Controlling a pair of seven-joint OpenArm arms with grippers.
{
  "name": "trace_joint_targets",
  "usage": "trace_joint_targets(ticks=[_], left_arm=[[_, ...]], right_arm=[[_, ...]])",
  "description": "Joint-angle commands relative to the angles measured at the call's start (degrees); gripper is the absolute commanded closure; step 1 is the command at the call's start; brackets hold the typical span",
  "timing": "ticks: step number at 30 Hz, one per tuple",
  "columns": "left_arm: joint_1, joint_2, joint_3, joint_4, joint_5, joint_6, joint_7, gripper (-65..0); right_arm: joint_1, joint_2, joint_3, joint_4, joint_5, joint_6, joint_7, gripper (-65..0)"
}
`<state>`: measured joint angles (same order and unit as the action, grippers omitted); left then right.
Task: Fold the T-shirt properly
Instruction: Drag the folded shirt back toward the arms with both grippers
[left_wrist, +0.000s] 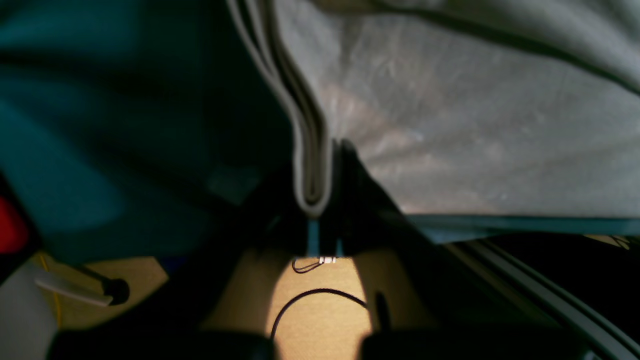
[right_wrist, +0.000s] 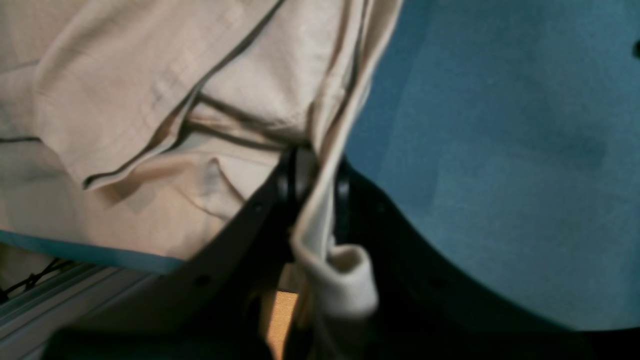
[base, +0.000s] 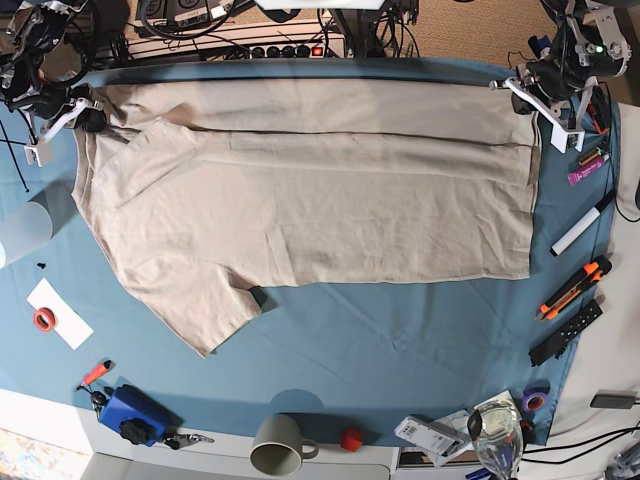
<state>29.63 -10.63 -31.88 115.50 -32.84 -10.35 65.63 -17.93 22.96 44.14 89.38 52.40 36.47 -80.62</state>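
A blue table cloth (base: 380, 340) covers the work surface, seen from above. Small items line its edges: a grey mug (base: 280, 445) at 6 o'clock, a blue box (base: 132, 412) at 7 o'clock, a roll of red tape (base: 44, 319) on white paper at 9 o'clock, and a white marker (base: 583, 230) and an orange cutter (base: 572, 288) at 3 o'clock. Cables and power strips crowd the far side at 12 o'clock.

The T-shirt (base: 320, 210), beige and wrinkled, lies spread across the upper half of the cloth, its top strip folded over along the far edge, and one sleeve reaching toward 7 o'clock.

The left gripper (base: 533, 100), at 2 o'clock, is pinched tight on the shirt's stacked hem layers (left_wrist: 312, 170). The right gripper (base: 62, 118), at 10 o'clock, is clamped on a bunched fold of the shirt (right_wrist: 320, 220), with a roll of fabric poking out behind its fingers.
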Motion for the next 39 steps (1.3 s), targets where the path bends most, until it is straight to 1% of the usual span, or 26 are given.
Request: trace_joint_targets(ticks=[1, 7, 10, 12, 13, 15, 18, 24, 29, 34, 39], left_arm=[[0.26, -0.61, -0.55, 0.96, 0.63, 0.22, 0.02, 0.0], [0.22, -0.63, -0.57, 0.96, 0.66, 0.17, -0.11, 0.0], [0.22, -0.66, -0.57, 0.96, 0.66, 0.20, -0.11, -14.7], [0.22, -0.66, -0.57, 1.01, 0.66, 0.20, -0.11, -21.2], [0.22, -0.66, -0.57, 1.01, 0.66, 0.20, -0.09, -22.6], [0.22, -0.66, -0.57, 1.18, 0.68, 0.20, -0.09, -22.9], [0.22, -0.63, -0.57, 2.84, 1.20, 0.15, -0.07, -22.9], [0.26, -0.63, -0.57, 9.01, 6.08, 0.20, -1.79, -22.8], [2.01, -0.63, -0.57, 12.11, 6.27, 0.17, -6.62, -22.8], [2.12, -0.66, -0.57, 12.98, 6.27, 0.17, -7.98, -22.8], [1.57, -0.63, -0.55, 12.98, 6.23, 0.17, -14.51, -22.8]], right_arm=[[0.15, 1.46, 0.72, 0.94, 0.07, 0.15, 0.62, 0.0], [0.15, 1.49, 0.70, 0.94, 0.07, 0.15, 0.62, 0.0], [0.15, 1.49, 0.70, 0.94, 0.09, 0.15, 0.62, 0.0], [0.15, 1.49, 0.70, 0.94, 0.09, 0.15, 0.62, -7.9], [0.15, 1.49, 0.70, 0.94, 0.09, 0.15, 0.62, -11.7], [0.15, 1.49, 0.70, 0.96, 0.09, 0.15, 0.62, -16.3], [0.15, 1.51, 0.70, 0.96, 0.11, 0.13, 0.62, -16.4], [0.15, 2.12, 1.49, 2.10, 0.74, 0.11, 0.62, -16.4], [0.15, 2.75, 3.13, 5.99, 0.70, 0.11, 0.62, -16.4], [0.15, 2.75, 6.80, 10.03, 0.70, 0.13, 0.62, -16.4], [1.14, 2.75, 11.28, 13.07, 0.63, 0.11, 0.62, -16.4]])
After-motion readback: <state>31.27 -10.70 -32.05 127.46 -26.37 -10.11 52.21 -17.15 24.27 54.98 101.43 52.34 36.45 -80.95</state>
